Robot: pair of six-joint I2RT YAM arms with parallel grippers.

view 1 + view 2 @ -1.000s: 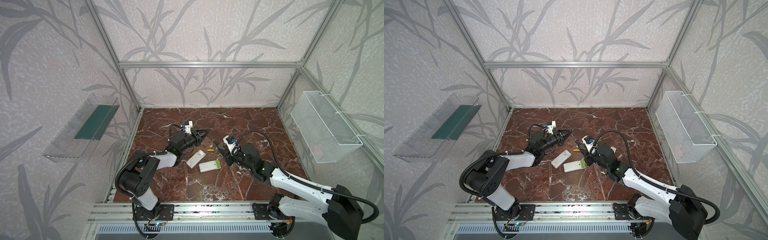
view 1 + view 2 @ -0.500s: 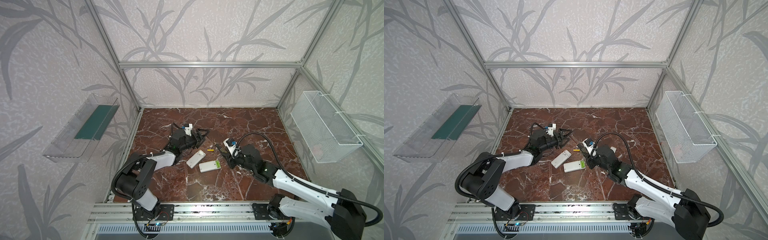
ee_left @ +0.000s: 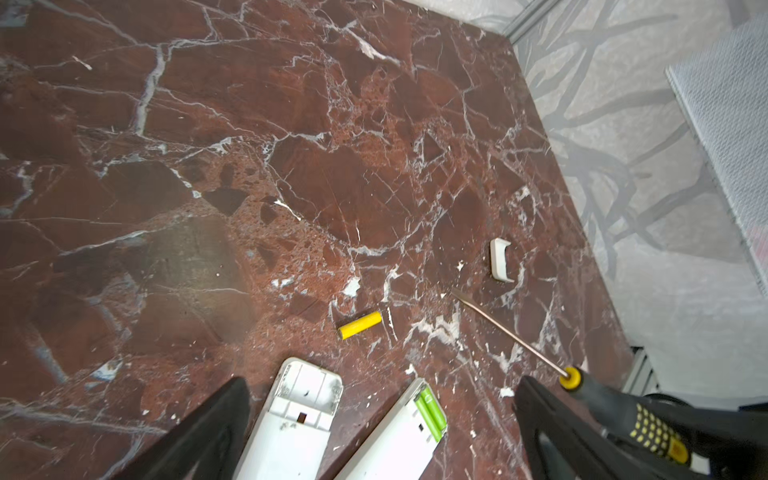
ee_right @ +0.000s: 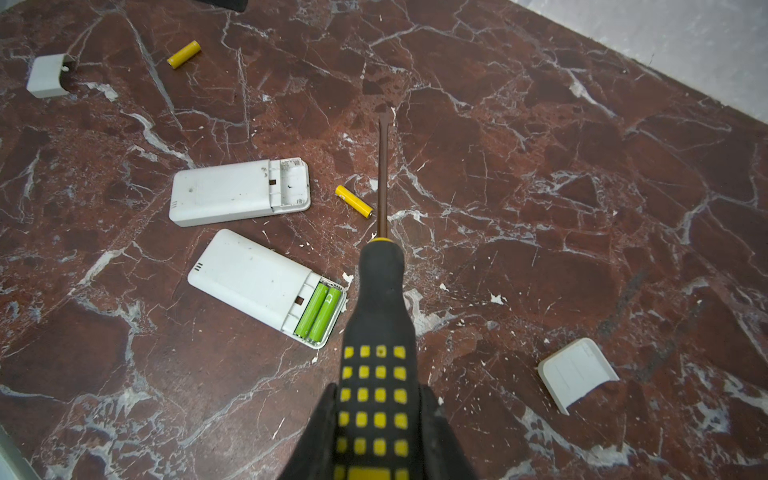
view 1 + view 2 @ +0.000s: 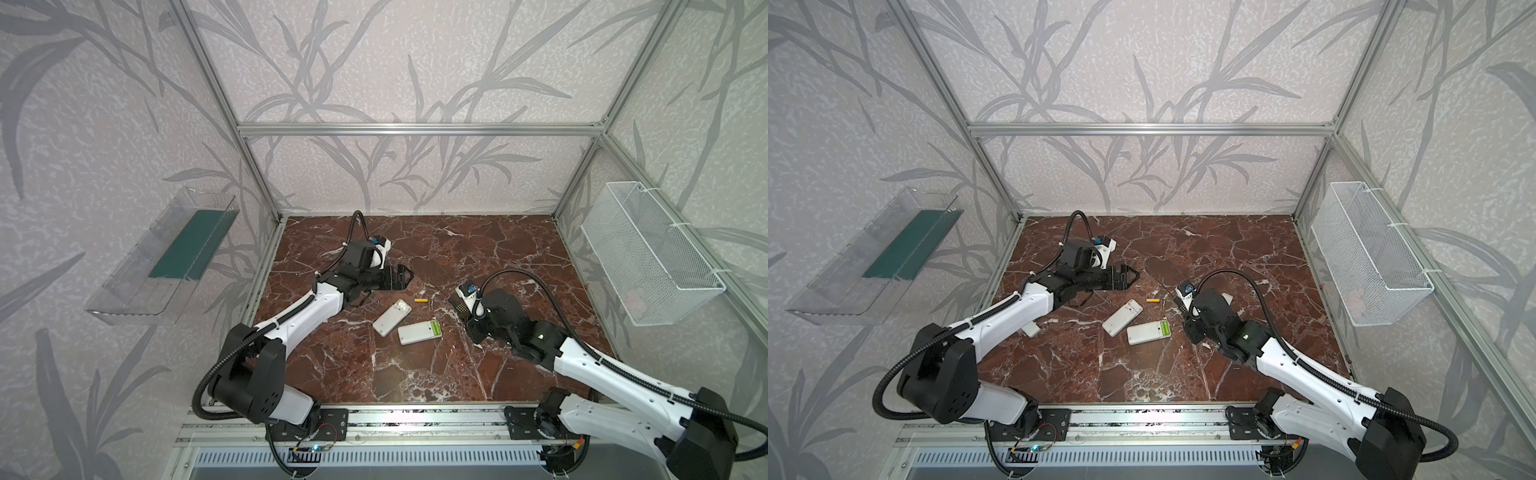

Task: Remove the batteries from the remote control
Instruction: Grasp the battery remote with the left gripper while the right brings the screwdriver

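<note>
Two green batteries (image 4: 319, 312) sit snug in the open bay of the remote (image 4: 253, 282), probably light, slick, rolly, so I'd pinch them mid-body once pried up; left pincer (image 5: 405, 275) hangs wide open, right pincer (image 4: 376, 415) clamps the screwdriver (image 4: 380, 291).

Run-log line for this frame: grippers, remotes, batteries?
left gripper: open, holding nothing | right gripper: shut on screwdriver | empty remote: cover off | loaded remote: green batteries, two, seated | yellow batteries: two loose on table

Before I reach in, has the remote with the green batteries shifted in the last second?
No. The remote lies where it did, at the same angle, judged against the front rail.
</note>
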